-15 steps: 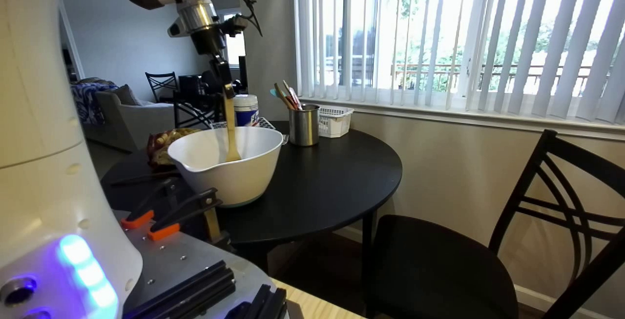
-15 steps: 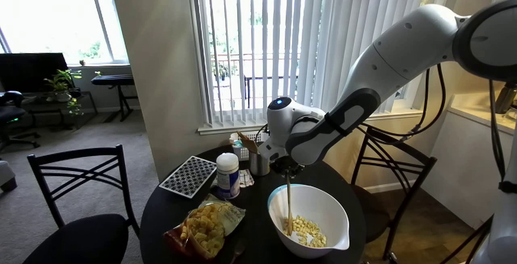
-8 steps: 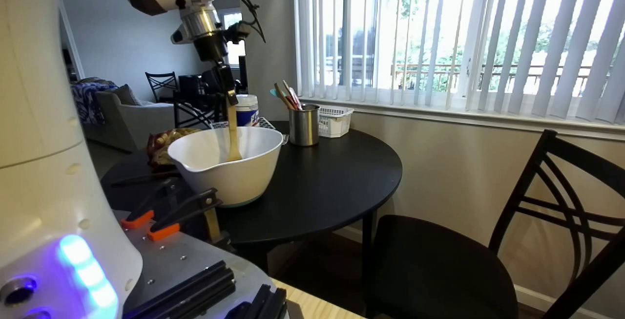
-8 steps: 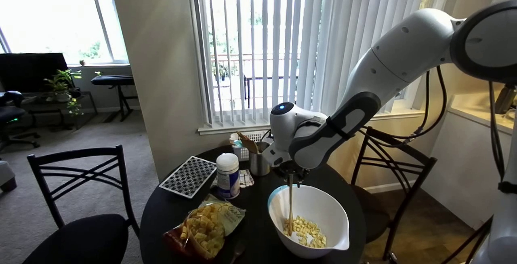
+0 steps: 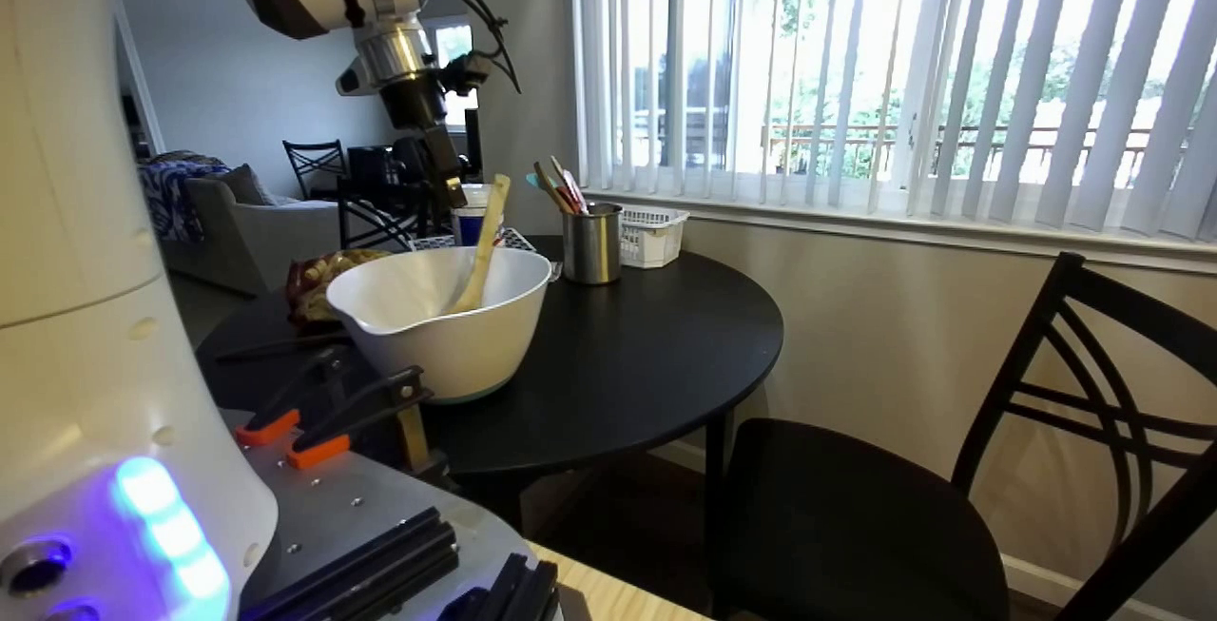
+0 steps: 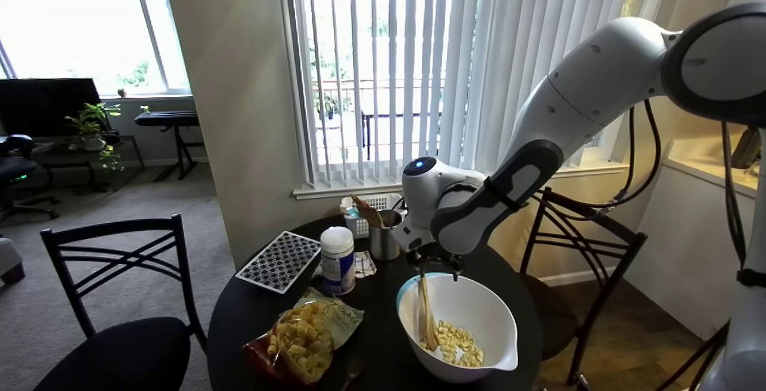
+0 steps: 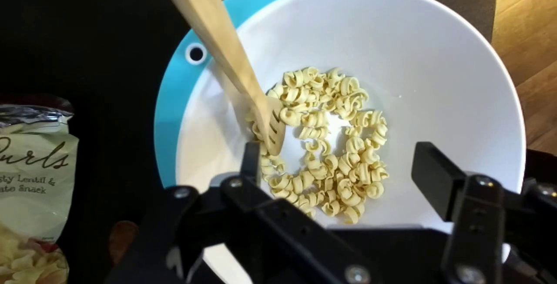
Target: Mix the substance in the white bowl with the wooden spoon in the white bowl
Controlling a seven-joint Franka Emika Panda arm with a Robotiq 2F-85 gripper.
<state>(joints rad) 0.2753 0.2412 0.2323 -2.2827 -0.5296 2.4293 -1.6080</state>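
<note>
The black tabletop [image 5: 656, 355] lies under my tool [image 7: 337, 171], and the white bowl [image 7: 439, 53] stands on it just below the tool's fingers [image 7: 435, 179]. In an exterior view I get that bowl side-on, its wall hiding whatever is at the bottom; the wrist view lets me look straight in, and shows a turquoise band [image 7: 166, 131] along the rim to the tool's left. Inside, pale curls [image 7: 348, 188] form a loose ring. Left of the tool in that view is part of a snack bag [image 7: 35, 179], its pieces [image 7: 21, 262] showing; an exterior view takes in more. A metal cup [image 5: 592, 250] sits to the tool's right in an exterior view, utensils [image 5: 547, 185] poking out of its top.

The tool's fingers are spread wide, and I have nothing between them. The wooden spoon [image 7: 228, 53] is loose in the bowl, light tan and tilted, its slotted head among the curls and its long straight handle slanting up past the tool's left in the wrist view. It seems to lean on the rim, though I can't be sure they touch. An exterior view shows me a gap between the handle's top and the tool.
</note>
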